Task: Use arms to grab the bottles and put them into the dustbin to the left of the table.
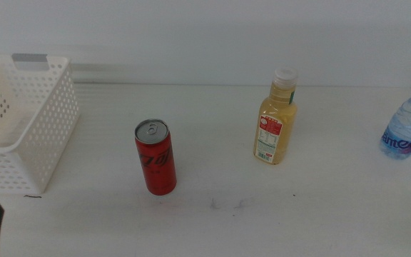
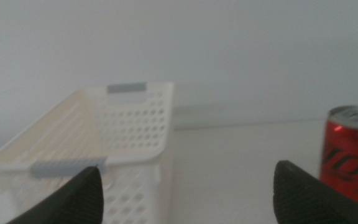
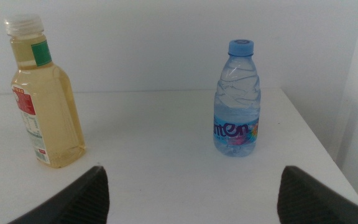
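White plastic basket (image 1: 21,121) sits left; slim red can (image 1: 155,157), yellow juice bottle (image 1: 275,118) and clear water bottle (image 1: 407,123) stand upright. Left gripper (image 2: 185,193) and right gripper (image 3: 191,193) both gape wide, holding nothing.

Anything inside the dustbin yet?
The dustbin shows only bare white walls inside; no bottles. Its near wall hides part of the floor in both the middle and left wrist views.

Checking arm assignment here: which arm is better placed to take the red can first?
Probably the left. Its open pincer faces the red can and the dustbin, both on the table's left side. The right pincer, also open, faces the juice bottle and water bottle instead.
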Robot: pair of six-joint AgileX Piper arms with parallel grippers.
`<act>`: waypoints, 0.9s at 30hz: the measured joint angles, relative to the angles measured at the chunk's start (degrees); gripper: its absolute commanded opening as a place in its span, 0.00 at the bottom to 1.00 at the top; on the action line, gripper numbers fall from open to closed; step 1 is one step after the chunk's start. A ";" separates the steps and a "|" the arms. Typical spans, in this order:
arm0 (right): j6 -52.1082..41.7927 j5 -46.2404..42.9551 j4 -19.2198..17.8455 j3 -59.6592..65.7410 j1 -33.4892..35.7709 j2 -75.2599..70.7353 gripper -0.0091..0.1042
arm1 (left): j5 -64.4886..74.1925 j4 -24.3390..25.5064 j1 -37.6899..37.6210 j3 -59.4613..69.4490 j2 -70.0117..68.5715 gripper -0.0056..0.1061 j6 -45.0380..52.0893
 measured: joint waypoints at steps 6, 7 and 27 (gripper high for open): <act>0.00 0.00 0.00 0.00 0.00 0.00 0.80 | -17.46 0.00 -6.25 -0.10 15.15 0.89 0.00; 0.00 0.00 0.00 0.00 0.00 0.00 0.80 | -22.56 0.00 -7.77 -0.21 20.78 0.89 0.00; 0.00 0.00 0.00 0.00 0.00 0.00 0.80 | -73.19 6.81 -15.28 -0.59 84.04 0.89 -2.14</act>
